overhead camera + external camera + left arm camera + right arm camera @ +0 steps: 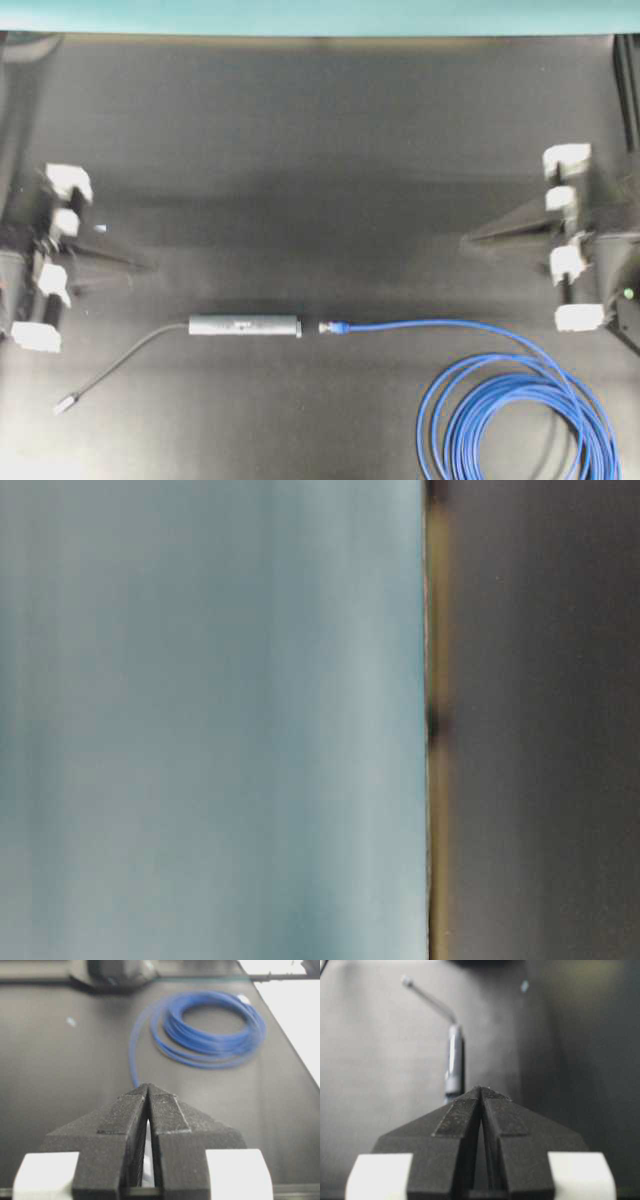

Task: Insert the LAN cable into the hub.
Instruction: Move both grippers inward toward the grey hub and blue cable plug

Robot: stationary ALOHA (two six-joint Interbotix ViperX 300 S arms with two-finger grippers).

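Note:
The hub (245, 326) is a slim grey bar lying flat near the middle of the black table; its thin grey cord (130, 355) runs left to a small plug (64, 404). The LAN cable's plug (330, 327) lies just right of the hub's end, in line with it, with a small gap between them. The blue LAN cable (520, 415) curves right into a large coil. My left gripper (140, 264) is shut and empty, up and left of the hub. My right gripper (466, 240) is shut and empty, above the cable. The right wrist view shows the hub (454, 1062) beyond the closed fingertips (480, 1089); the left wrist view shows the coil (210, 1030) past its closed gripper (148, 1086).
A teal strip (320, 15) borders the table's far edge. A small pale speck (100, 228) lies on the mat near the left arm. The table-level view is only a blur of teal and dark. A bright table edge (295, 1015) runs right of the coil.

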